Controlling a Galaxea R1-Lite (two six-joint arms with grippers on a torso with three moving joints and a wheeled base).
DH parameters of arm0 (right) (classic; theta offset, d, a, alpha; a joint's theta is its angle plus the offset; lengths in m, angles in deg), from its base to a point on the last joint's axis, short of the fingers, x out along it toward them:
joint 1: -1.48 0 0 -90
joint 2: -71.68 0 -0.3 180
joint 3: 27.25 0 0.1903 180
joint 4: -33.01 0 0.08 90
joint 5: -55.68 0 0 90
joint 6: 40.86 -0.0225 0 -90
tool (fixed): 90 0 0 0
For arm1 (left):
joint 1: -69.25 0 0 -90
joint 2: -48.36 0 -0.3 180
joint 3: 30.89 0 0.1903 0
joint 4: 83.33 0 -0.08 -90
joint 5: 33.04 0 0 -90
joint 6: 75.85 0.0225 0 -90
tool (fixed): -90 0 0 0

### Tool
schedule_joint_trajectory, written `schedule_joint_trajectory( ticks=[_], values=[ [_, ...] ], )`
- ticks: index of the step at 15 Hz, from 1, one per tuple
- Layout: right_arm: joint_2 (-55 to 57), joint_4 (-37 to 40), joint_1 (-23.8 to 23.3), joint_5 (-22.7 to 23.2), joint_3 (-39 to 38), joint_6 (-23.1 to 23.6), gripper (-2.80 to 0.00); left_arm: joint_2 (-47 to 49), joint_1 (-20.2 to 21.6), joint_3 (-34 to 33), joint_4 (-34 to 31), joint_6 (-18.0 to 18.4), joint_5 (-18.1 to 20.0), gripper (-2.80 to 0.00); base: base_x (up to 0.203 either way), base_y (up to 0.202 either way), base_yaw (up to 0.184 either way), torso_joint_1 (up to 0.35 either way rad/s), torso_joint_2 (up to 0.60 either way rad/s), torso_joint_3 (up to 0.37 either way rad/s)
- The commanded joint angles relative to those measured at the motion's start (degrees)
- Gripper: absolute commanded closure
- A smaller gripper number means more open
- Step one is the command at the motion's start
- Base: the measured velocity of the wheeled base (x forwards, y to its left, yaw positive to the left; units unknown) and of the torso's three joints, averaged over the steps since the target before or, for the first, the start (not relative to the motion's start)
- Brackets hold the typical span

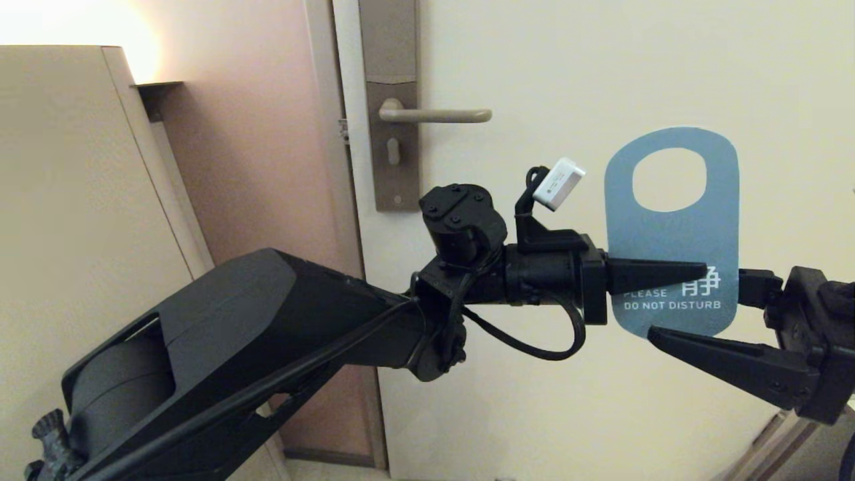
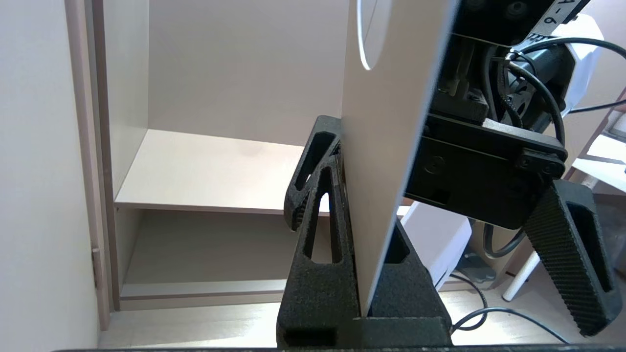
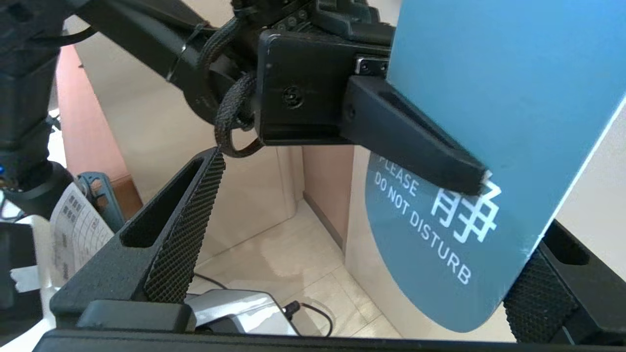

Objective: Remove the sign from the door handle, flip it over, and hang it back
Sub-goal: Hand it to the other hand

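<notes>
Sign [image 1: 671, 234] is off the door handle [image 1: 434, 114], held upright in mid-air in front of the door [image 1: 601, 80], lower and to the right of the lever, well apart from it.

Left gripper [image 1: 658, 274] comes in from the left and pinches the sign's lower half; one finger lies across the printed face, its tip right at the white character. Left wrist view shows the card [image 2: 386, 161] edge-on, sandwiched between both fingers [image 2: 318, 234], so the clamp is real.

Right gripper [image 1: 695, 314] sits at the sign's lower right with jaws spread wide: one finger [image 1: 715, 354] passes below and in front of the sign's bottom edge, the other is behind the card. In the right wrist view the card [image 3: 489, 122] stands in the gap, its lower corner close against the far finger [image 3: 538, 288]; contact there looks likely, but I can't confirm it. The near finger [image 3: 181, 225] is clear of it.

Sign looks: flat blue hanger tag, rounded ends, large oval hole at top, hole end up. Printed face toward the head camera: white Chinese character plus "PLEASE DO NOT DISTURB". Back face reads plain pale in the left wrist view.

Door handle: slim grey-beige lever, horizontal, on a tall brownish lock plate [image 1: 394, 133].
</notes>
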Motion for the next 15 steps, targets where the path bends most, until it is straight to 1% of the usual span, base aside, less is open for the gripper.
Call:
schedule_joint_trajectory(
  ticks=[1, 5, 7, 9, 12, 15],
  values=[
    [-0.08, -0.13, 0.21, 0.11, -0.02, 0.06, -2.80, 0.20, -0.02, 0.03, 0.44, -0.08, 0.19, 0.00, 0.000, 0.000, 0.000, 0.000, 0.00, 0.000],
    [0.18, -0.04, 0.56, 0.11, -0.63, 0.06, -2.80, 1.36, -0.04, 2.93, 0.36, 0.45, -1.53, 0.00, 0.000, 0.000, 0.000, 0.000, 0.00, 0.000],
    [0.36, -0.04, 0.56, 0.02, -0.63, 0.06, -2.80, 1.61, -0.02, 3.02, 0.35, 0.49, -1.66, 0.00, 0.000, 0.000, 0.000, 0.000, 0.00, 0.000],
    [0.53, -0.04, 0.56, 0.02, -0.48, 0.06, -2.80, 1.61, -0.05, 3.02, 0.35, 1.28, -2.01, 0.00, 0.000, 0.000, 0.000, 0.000, 0.00, 0.000],
    [0.79, -0.04, 0.56, -0.15, -0.46, -0.03, -2.80, 1.52, -0.46, 2.84, 0.35, 1.82, -4.26, 0.00, 0.000, 0.000, 0.000, 0.000, 0.00, 0.000],
    [0.88, -0.04, 0.47, -0.15, -0.63, -0.03, -2.80, 1.61, -0.72, 2.49, 0.35, 2.13, -4.38, 0.00, 0.000, 0.000, 0.000, 0.000, 0.00, 0.000]
  ],
)
